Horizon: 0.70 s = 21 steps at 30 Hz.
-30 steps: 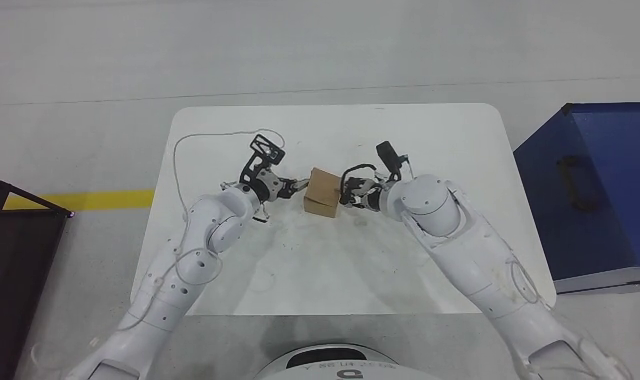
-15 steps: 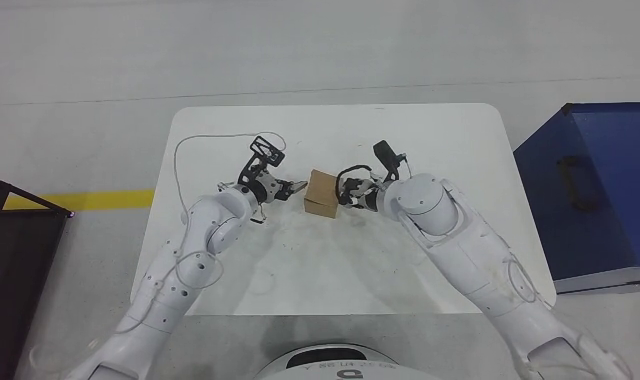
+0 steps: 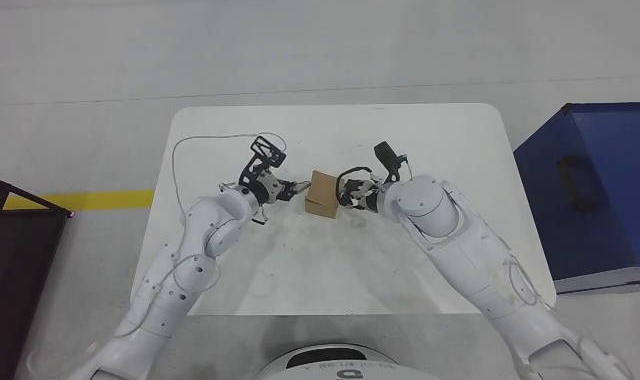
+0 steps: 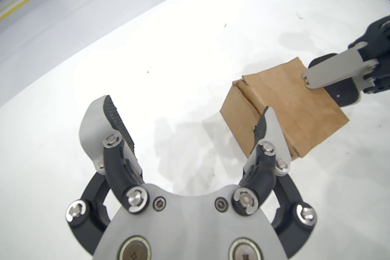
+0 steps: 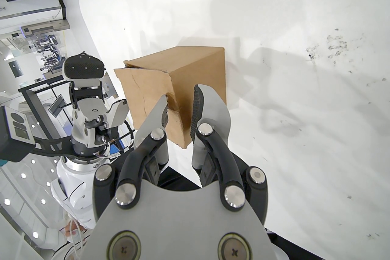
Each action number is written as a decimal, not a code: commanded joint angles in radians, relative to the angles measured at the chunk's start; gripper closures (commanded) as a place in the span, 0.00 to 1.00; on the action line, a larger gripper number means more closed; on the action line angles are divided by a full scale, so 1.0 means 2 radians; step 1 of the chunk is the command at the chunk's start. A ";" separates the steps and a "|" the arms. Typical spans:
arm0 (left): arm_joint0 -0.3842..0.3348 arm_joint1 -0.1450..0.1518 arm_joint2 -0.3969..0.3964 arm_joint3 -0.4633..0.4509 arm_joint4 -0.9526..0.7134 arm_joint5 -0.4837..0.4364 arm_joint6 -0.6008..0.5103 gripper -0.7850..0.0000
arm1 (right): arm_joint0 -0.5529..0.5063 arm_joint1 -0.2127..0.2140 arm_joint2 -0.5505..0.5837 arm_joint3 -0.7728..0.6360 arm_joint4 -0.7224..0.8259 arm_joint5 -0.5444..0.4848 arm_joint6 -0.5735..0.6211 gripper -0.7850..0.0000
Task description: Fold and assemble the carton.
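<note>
A small brown carton (image 3: 322, 193) stands folded into a box near the middle of the white table (image 3: 440, 150). My left gripper (image 3: 292, 189) is open beside its left face. In the left wrist view one fingertip (image 4: 268, 124) lies in front of the carton (image 4: 292, 108), and I cannot tell whether it touches. My right gripper (image 3: 346, 192) is at the carton's right side. In the right wrist view this gripper (image 5: 181, 107) is shut on a corner edge of the carton (image 5: 182, 75). The left wrist view has the right gripper's fingers (image 4: 332, 72) clamped on the carton's far edge.
A thin white cable (image 3: 190, 143) loops over the table's back left. A blue bin (image 3: 590, 195) stands on the floor off the right edge. A dark frame (image 3: 25, 250) stands off the left edge. Bare tabletop lies in front of the carton.
Very little differs. The right gripper and carton have stayed in place, and the left gripper stays beside the carton.
</note>
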 commanded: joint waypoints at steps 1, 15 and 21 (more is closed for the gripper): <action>-0.004 -0.001 0.007 0.003 0.010 0.003 -0.001 0.00 | -0.002 0.001 0.001 -0.003 -0.001 0.000 0.000 0.78; -0.008 -0.004 0.020 0.011 0.048 0.014 0.001 0.00 | -0.014 0.006 0.012 -0.029 -0.012 0.002 0.003 0.66; -0.005 -0.005 0.021 0.007 0.058 0.014 0.004 0.00 | -0.017 0.007 0.014 -0.038 -0.017 0.005 0.003 0.57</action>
